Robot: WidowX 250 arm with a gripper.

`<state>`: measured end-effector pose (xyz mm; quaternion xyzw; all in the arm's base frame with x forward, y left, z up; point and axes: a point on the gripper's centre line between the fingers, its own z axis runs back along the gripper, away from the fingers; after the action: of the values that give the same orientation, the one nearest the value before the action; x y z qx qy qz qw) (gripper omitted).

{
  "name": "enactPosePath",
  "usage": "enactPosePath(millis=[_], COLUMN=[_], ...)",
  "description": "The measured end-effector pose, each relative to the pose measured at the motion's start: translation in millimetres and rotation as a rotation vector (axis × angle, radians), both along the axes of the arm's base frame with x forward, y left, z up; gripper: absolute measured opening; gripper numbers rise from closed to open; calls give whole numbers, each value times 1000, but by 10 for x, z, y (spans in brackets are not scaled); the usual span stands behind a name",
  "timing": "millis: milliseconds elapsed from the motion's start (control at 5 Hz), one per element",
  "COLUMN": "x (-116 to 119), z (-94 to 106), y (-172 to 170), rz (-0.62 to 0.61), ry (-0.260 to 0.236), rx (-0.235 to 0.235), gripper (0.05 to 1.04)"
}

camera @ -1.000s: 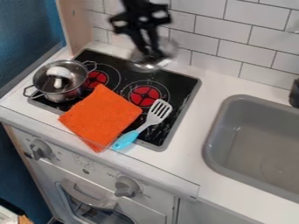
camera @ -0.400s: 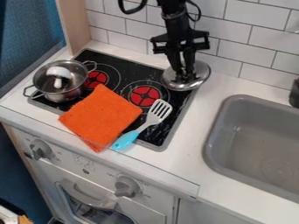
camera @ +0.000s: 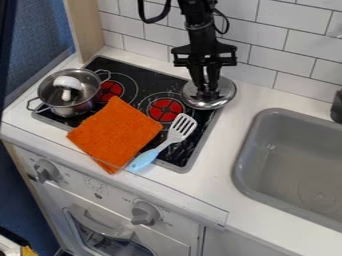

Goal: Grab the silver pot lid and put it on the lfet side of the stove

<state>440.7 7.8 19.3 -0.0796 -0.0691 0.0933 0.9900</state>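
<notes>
We see bright, mostly even light; glare spots on the lid (camera: 226, 89) at back right of the stove (camera: 176, 157), glints on the pot (camera: 83, 106) at its left.

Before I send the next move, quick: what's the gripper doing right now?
Gripper: closed, holding the lid by its top.

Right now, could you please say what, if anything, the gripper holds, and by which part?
The gripper holds the silver pot lid by its top centre.

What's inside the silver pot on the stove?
A white, mushroom-shaped thing is in the pot. It covers part of the bottom, so anything beneath it can't be seen.
</notes>
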Motion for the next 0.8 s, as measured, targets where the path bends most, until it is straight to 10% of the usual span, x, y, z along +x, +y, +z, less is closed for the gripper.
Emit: enactPosePath(millis=[200, 400, 800], x=[-52, -39, -25], z=[-64, -66, -62], y=[-102, -129, -179], rz=[19, 4, -60], ry=[27, 24, 39], rx=[128, 130, 98], gripper=[282, 344, 923])
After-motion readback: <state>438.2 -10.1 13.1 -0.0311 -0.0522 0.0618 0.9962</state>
